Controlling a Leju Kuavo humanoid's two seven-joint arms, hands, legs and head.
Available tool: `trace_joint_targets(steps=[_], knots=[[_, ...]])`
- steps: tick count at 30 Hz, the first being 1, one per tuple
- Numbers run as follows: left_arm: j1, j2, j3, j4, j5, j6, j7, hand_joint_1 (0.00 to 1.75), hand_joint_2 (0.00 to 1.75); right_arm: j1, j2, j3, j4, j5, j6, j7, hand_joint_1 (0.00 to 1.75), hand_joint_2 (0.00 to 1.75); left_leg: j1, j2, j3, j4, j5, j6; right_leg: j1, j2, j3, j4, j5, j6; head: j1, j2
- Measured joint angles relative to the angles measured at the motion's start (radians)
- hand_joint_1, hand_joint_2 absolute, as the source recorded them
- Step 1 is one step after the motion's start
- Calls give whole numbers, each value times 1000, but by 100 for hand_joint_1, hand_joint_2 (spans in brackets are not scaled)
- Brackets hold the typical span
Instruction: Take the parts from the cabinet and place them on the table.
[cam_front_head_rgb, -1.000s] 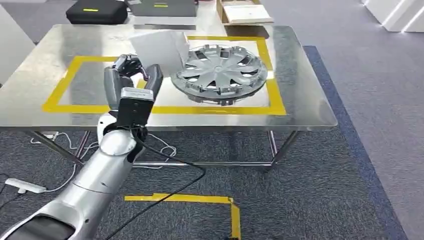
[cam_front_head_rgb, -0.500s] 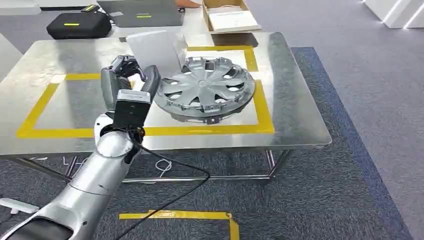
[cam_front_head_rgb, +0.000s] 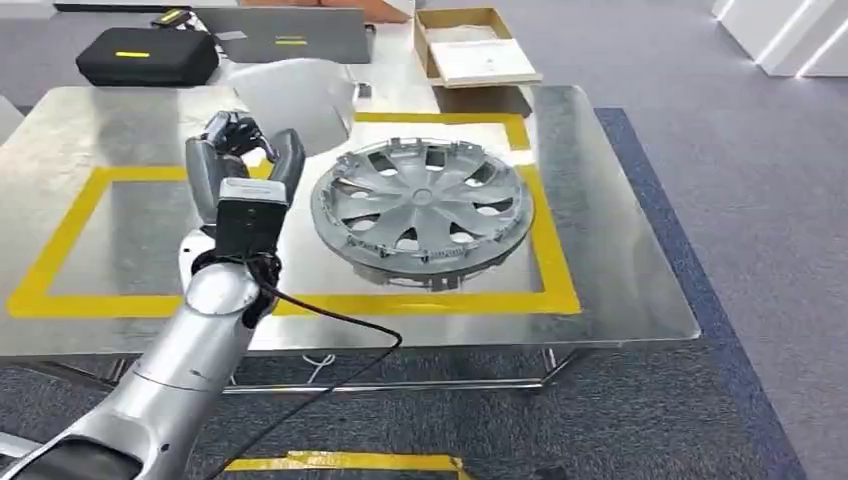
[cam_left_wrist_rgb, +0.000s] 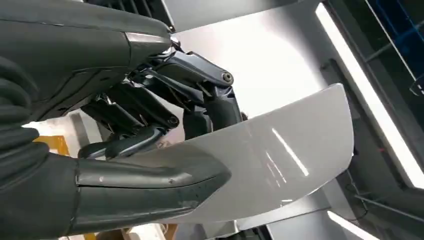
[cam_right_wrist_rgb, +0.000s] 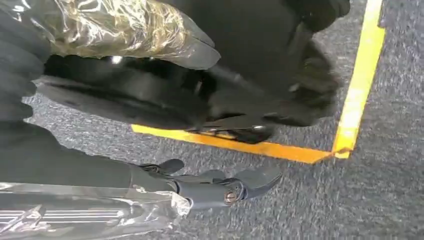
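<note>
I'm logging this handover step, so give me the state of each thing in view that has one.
White panel: held above the table by the left robot hand.
Wheel cover: lying flat on the table, inside the yellow tape.
Right robot hand: holding nothing, hanging over the carpet.
Cardboard box: open.
Black case: closed.

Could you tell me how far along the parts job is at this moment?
Done: a hubcap lies on the table inside the yellow tape. In hand: the left hand holds a pale curved panel above the table. Left: setting that panel down.

A steel table (cam_front_head_rgb: 620, 250) with a yellow tape frame (cam_front_head_rgb: 553, 250) carries a hubcap (cam_front_head_rgb: 422, 212).
</note>
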Motion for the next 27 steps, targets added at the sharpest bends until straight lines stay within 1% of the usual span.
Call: trace_joint_targets(steps=[1,2,3,4,5,6,7,8,9,10,11,12,13,14,15,16,17,18,19,20,21,22,23,24,25,26,27], knots=[[2,0,0,0,2,3,0,175,175,0,0,0,0,-1,0,0,0,175,-1,-1,13,0,-9,-1,1,0,2,-42,37,-4,-1,0],[3,-3,1,0,7,12,-2,175,175,0,0,0,0,-2,0,0,0,175,-4,-1,30,0,-21,-1,2,0,22,-130,122,-10,0,0],[3,-6,1,0,9,19,-3,175,175,0,0,0,0,-4,0,0,0,175,-7,-1,44,-2,-31,-2,5,0,46,-219,205,-21,0,0],[4,-8,2,0,11,25,-4,175,175,0,-1,0,0,-5,0,1,0,175,-5,0,51,-5,-37,-3,8,1,58,-243,233,-32,-5,0],[4,-10,3,0,17,29,-4,175,175,-1,-1,0,0,-6,0,1,0,175,-7,-2,55,-5,-40,-8,13,0,45,-246,203,-33,-10,0],[4,-11,5,0,21,33,-3,175,175,-3,-1,0,0,-8,0,2,0,175,-4,-2,52,-8,-46,-18,16,3,63,-252,193,-37,-9,0],[9,-16,7,0,27,38,-2,175,175,2,-1,0,0,-10,0,2,0,175,-5,-2,61,3,-39,-23,17,3,68,-264,213,-46,-10,0],[11,-19,7,0,33,46,-2,175,175,5,-2,-1,0,-13,0,2,0,175,-6,-2,63,7,-30,-30,17,0,66,-271,215,-56,-10,0],[11,-23,8,0,41,51,0,175,175,7,0,-2,0,-13,-2,2,0,175,-7,-1,68,8,-39,-32,9,-2,94,-285,226,-56,-10,0],[10,-26,8,1,43,54,0,175,175,6,0,-3,0,-15,-2,3,0,175,-6,1,66,19,-59,-36,4,-5,105,-290,229,-56,-9,0],[6,-28,8,1,46,55,0,175,175,3,0,-3,0,-15,-2,3,0,175,-5,2,49,57,-89,-43,1,-5,110,-293,229,-58,-19,0],[5,-29,9,1,48,56,0,175,175,0,0,-3,0,-15,-2,3,0,175,-1,2,10,130,-131,-53,-1,-5,110,-293,227,-59,-17,0],[8,-29,9,2,51,57,0,175,175,-1,0,-3,0,-15,-2,3,0,175,4,2,-34,208,-167,-60,-3,-5,111,-293,224,-58,-19,0],[12,-29,9,2,51,58,0,175,175,0,0,-3,0,-15,-2,3,0,175,9,2,-74,269,-186,-66,-6,-5,111,-293,222,-56,-18,0],[15,-29,11,3,51,60,0,175,175,1,0,-3,0,-15,-2,4,0,175,14,3,-91,280,-176,-73,-9,-5,113,-293,219,-54,-19,0],[17,-29,11,3,51,60,0,175,175,3,0,-4,0,-15,-2,4,0,175,19,5,-88,255,-143,-78,-13,-4,118,-293,216,-50,-19,0],[17,-30,12,3,51,60,0,175,175,3,0,-4,0,-15,-2,4,0,175,25,6,-67,193,-88,-84,-18,-3,124,-291,212,-44,-18,0],[16,-30,12,3,51,60,0,175,175,2,0,-4,0,-15,-2,4,0,175,29,7,-36,106,-24,-88,-24,-2,131,-289,206,-37,-18,0],[16,-31,13,3,51,60,0,175,175,2,0,-4,0,-15,-2,4,0,175,36,7,-11,25,33,-93,-25,-2,134,-286,200,-28,-19,0],[15,-30,13,5,51,60,0,175,175,0,0,-4,0,-15,-2,4,0,175,31,6,-12,5,11,-99,-23,-1,134,-279,196,-20,-23,0],[14,-31,13,6,51,62,0,175,175,-1,0,-4,0,-15,-2,4,0,175,28,8,-10,-6,-9,-75,-20,1,118,-275,196,-15,-31,0],[19,-34,15,6,52,70,0,175,175,0,0,-4,0,-16,-2,5,0,175,28,6,-18,-2,10,-63,-19,-1,115,-275,196,-9,-23,0],[21,-35,15,7,53,78,0,175,175,3,0,-4,0,-16,-2,5,0,175,25,6,-19,3,10,-56,-20,-1,118,-279,199,-3,-25,0],[21,-37,16,8,52,90,0,175,175,4,0,-5,0,-18,-3,5,0,175,27,6,-19,0,13,-49,-21,-1,118,-278,197,1,-24,0],[20,-44,18,8,53,100,-2,175,175,4,0,-5,0,-19,-4,5,0,175,31,7,-14,-2,14,-43,-23,-3,108,-266,182,4,-24,0],[17,-51,20,8,57,115,-3,175,175,2,0,-5,0,-21,-5,5,0,175,30,7,-14,-2,13,-35,-23,-6,88,-225,157,5,-19,0],[16,-56,20,8,63,127,-5,175,175,1,0,-5,0,-23,-8,5,0,175,27,7,-14,-2,12,-31,-23,-6,49,-146,120,6,-13,0]])
